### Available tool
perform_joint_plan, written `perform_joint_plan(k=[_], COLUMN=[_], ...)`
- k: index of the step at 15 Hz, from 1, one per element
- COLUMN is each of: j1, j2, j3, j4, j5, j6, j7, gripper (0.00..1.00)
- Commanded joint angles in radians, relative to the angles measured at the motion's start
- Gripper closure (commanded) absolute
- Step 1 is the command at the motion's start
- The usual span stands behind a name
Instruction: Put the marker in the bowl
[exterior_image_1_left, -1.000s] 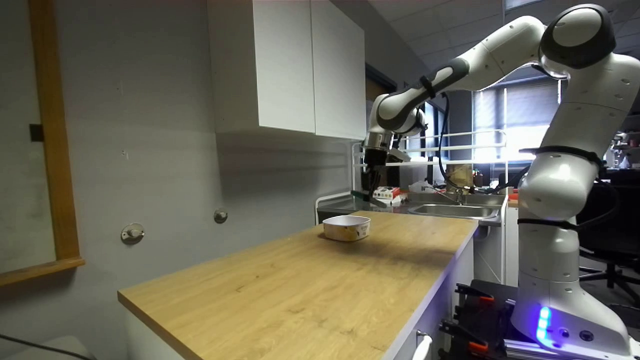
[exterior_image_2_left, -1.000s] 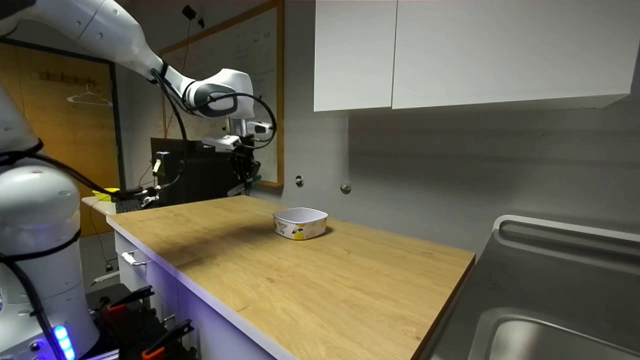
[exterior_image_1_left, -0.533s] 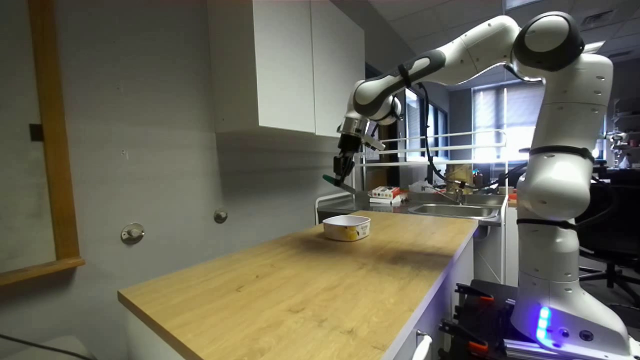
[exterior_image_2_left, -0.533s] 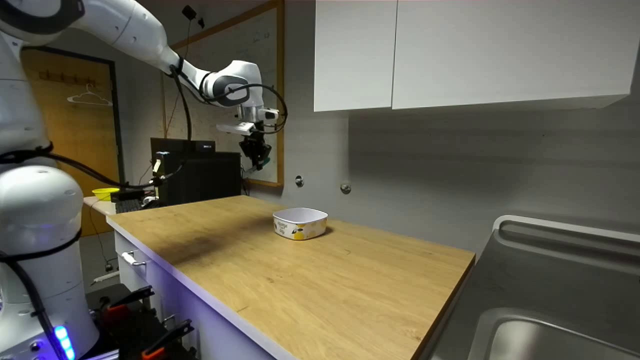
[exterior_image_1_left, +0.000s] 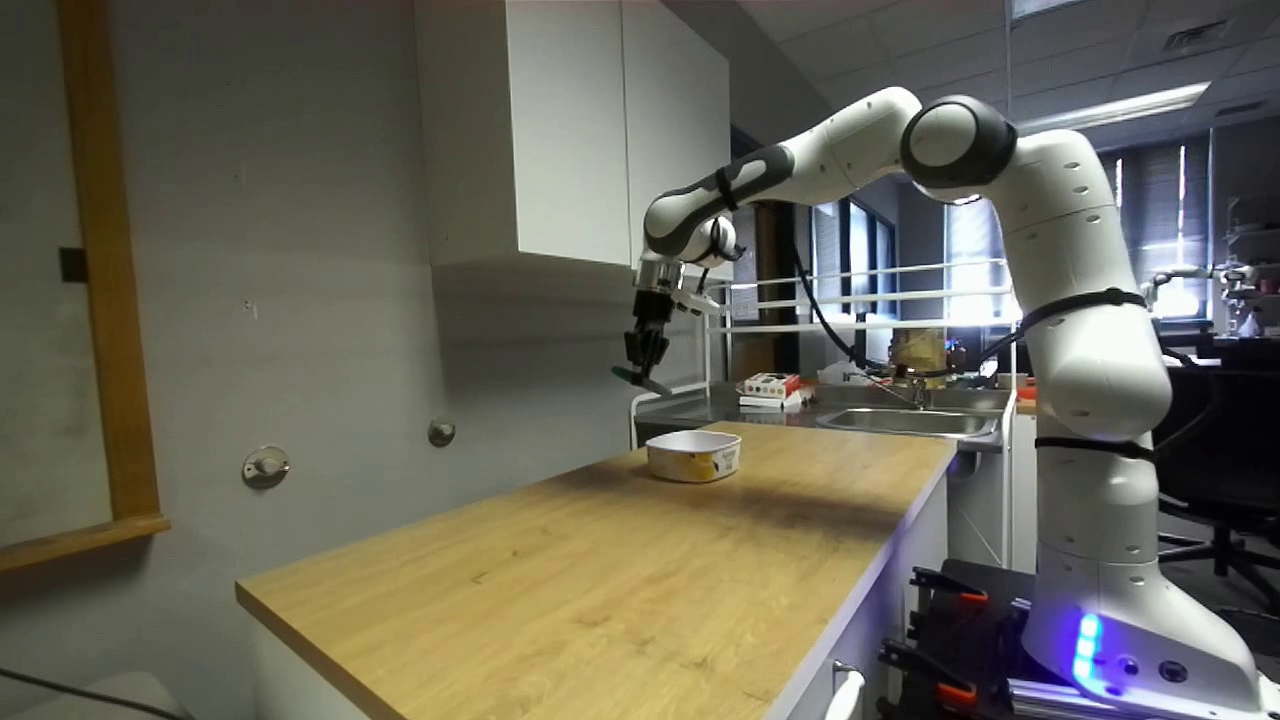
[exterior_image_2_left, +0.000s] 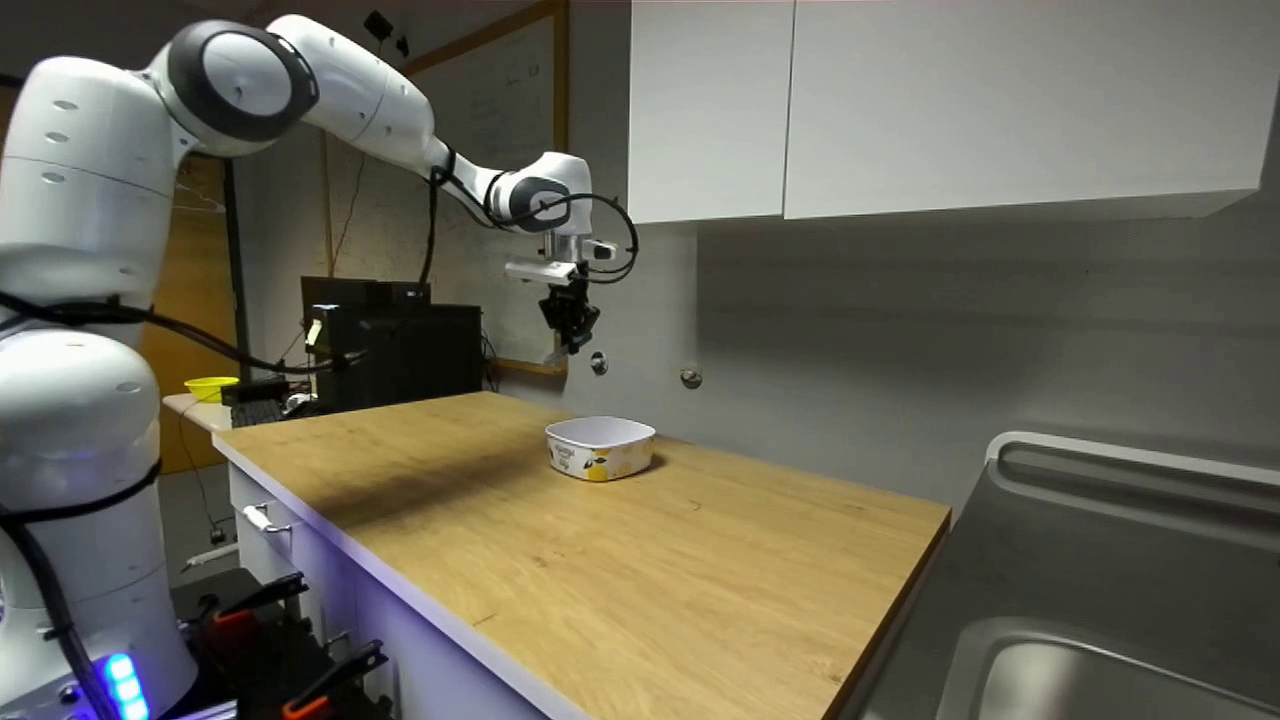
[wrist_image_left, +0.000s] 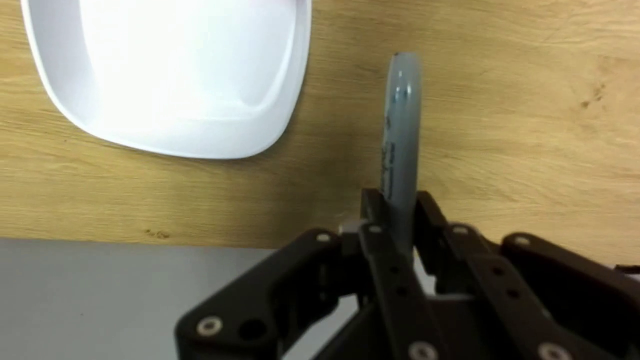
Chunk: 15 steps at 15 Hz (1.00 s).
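Nearest in the wrist view, the gripper (wrist_image_left: 400, 212) has its jaws pinching the marker (wrist_image_left: 404, 115), whose grey barrel juts out past them. The marker is held in the air, apart from the bowl (wrist_image_left: 175, 75) and to the right of it there. The bowl, white inside and patterned with yellow outside, stands upright on the wood-grained worktop (wrist_image_left: 510, 150). In an exterior view the marker slants, its green end the higher. Past the worktop's far end come the sink (exterior_image_1_left: 900, 423) and, near it, a small box (exterior_image_1_left: 771, 386); farther back are bright windows (exterior_image_1_left: 975, 235).
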Motion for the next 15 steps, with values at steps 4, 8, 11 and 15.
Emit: perform_joint_plan(k=[4, 8, 11, 15], j1=[-0.119, -0.174, -0.197, -0.210], j2=[0.201, 0.241, 0.259, 0.279], j3=[0.006, 0.005, 0.009, 0.012], j4=[0.277, 0.295, 0.278, 0.263], j5=[0.007, 0.017, 0.023, 0.026], j6=[-0.160, -0.177, -0.177, -0.172], j7=[-0.034, -0.038, -0.040, -0.042], gripper=[0.90, 0.90, 0.90, 0.90])
